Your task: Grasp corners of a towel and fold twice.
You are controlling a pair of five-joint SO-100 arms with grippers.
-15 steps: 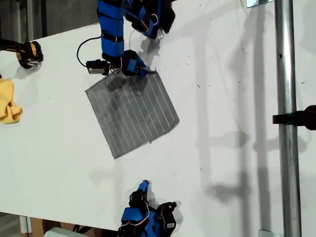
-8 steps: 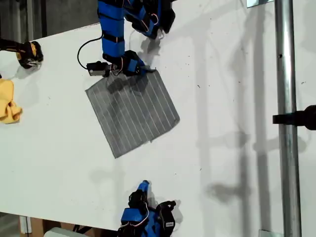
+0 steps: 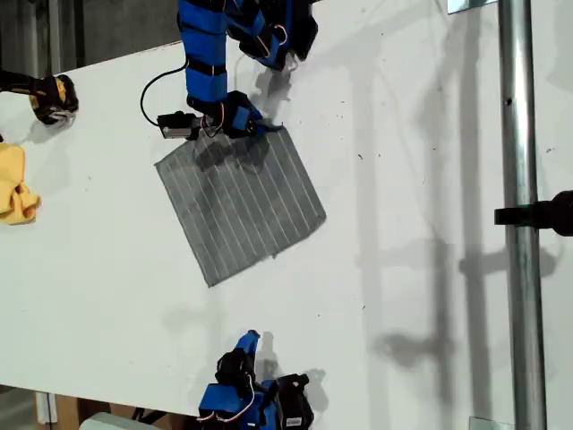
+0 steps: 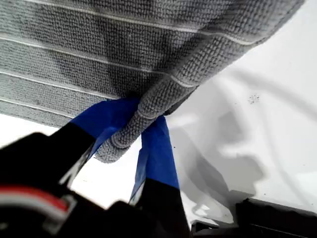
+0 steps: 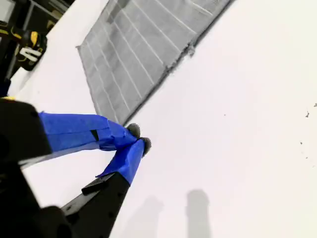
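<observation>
No fold is made yet. The towel (image 3: 240, 208) lies spread flat in a single layer on the white worktop (image 3: 403, 179), turned like a diamond, left of centre in the exterior view and nearer the far edge. By my reading only the first grasp is done: both folds remain.

My first tool (image 4: 141, 130) pinches one corner (image 4: 130, 133) of the towel, the one nearest the top of the exterior view; in the first wrist view the thick hem is bunched and squeezed between the two blue-taped tips. My second tool (image 5: 134, 141) hangs over bare worktop near the bottom edge of the exterior view, well apart from the cloth, its tips pressed together on nothing. It has a second corner to reach, probably the low one pointing towards it, though that tip is too small to judge well.

The towel is grey, ribbed, with thin pale parallel stripes, its edge bunched at the gripped corner and uneven along the near side. A yellow cloth (image 3: 16, 188) sits at the exterior view's left edge, apart.
</observation>
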